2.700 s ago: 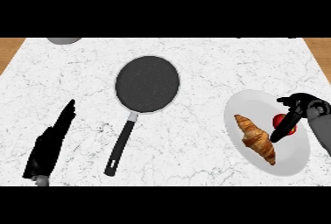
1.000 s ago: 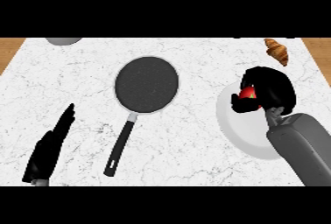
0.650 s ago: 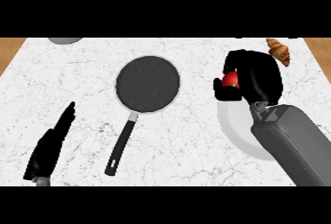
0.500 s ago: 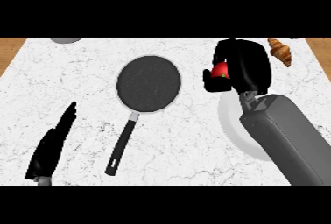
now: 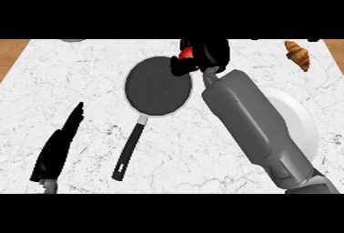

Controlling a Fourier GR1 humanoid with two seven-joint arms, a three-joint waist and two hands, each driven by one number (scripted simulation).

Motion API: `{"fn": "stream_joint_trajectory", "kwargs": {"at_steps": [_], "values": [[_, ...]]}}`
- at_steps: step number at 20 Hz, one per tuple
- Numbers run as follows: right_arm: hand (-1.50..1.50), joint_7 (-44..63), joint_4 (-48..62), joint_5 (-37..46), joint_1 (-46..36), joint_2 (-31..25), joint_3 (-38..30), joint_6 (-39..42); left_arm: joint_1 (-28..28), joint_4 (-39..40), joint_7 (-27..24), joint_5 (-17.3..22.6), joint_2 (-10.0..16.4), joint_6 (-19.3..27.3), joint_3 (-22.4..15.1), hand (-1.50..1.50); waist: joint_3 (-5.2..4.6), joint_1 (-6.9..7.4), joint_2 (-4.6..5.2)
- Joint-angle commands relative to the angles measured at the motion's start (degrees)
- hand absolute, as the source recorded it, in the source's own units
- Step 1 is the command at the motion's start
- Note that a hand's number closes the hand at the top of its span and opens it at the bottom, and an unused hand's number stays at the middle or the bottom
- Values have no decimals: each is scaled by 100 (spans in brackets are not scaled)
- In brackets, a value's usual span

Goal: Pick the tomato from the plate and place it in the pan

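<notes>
Left hand (image 5: 57, 145): is resting open at the near left of the counter (image 5: 87, 73); fingers are lying straight and close together, pointing away from the robot; holding nothing
Right forearm (image 5: 255, 123): is stretching from the near right corner towards the far middle; is crossing over the plate's left part
Plate (image 5: 299, 120): white, is sitting at the right; the forearm is hiding part of it
Pan (image 5: 158, 88): dark and round, is lying just left of the forearm; its handle (image 5: 129, 152) is pointing towards the near edge
Right hand (image 5: 208, 53): is hanging at the pan's far right rim; fingers are curling round the tomato
Tomato (image 5: 187, 53): red, is showing only in part (the fingers are covering most of it); is sitting in the right hand, off the plate, right at the pan's rim
Croissant (image 5: 297, 55): is lying on the counter at the far right, apart from the plate
</notes>
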Motion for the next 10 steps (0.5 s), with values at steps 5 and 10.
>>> {"fn": "stream_joint_trajectory", "kwargs": {"at_steps": [5, 10], "values": [[150, -633, 2357, -637, -1173, 439, -353, -585, -134, 98, -161, -51, -36, -111, -73, 0, -4, 275, 98], [150, -945, 3126, -946, -1127, 445, 122, -559, -270, -72, 81, -128, -79, -133, -198, 0, -1, 431, 124]]}}
